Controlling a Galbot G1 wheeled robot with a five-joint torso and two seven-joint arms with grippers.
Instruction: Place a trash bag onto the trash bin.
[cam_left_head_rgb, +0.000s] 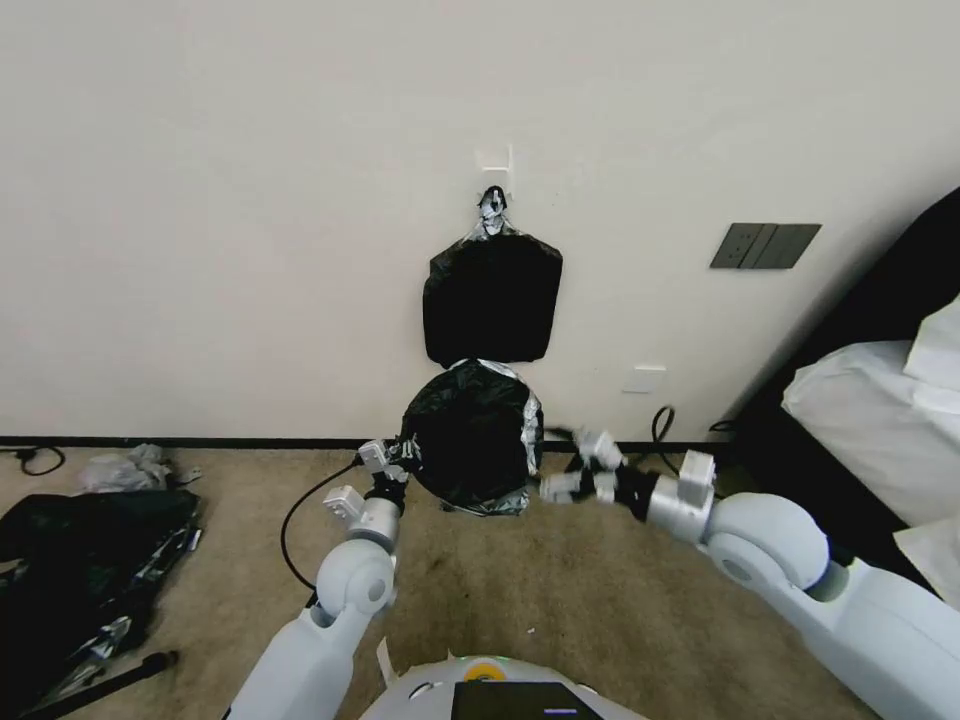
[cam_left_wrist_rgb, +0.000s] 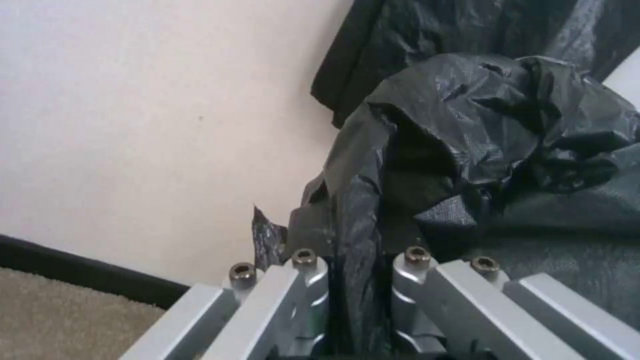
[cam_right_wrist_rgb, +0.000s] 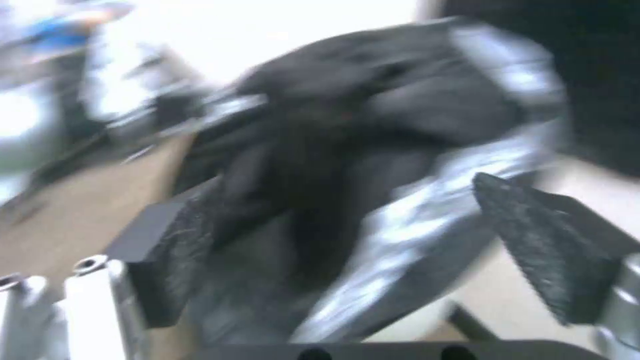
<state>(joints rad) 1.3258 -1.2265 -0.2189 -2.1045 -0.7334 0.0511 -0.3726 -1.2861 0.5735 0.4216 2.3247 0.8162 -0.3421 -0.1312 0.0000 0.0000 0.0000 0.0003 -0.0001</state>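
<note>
Wall (cam_left_head_rgb: 250, 200), bundle (cam_left_head_rgb: 492, 298) hanging above; bag (cam_left_head_rgb: 470, 445) draped over bin at wall foot, bin itself hidden; thin, limp, slippery film, best gripped at rim; left pincer (cam_left_head_rgb: 392, 462) clamps bag edge; right pincer (cam_left_head_rgb: 565, 462) spread, empty, beside bag

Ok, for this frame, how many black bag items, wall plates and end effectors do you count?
Black bag items: 3 (trash bag, hanging bundle, floor heap)
Wall plates: 2 (dark switch panel, white socket)
End effectors: 2 (left end effector shut on the trash bag, right end effector open beside it)
Total: 7
</note>
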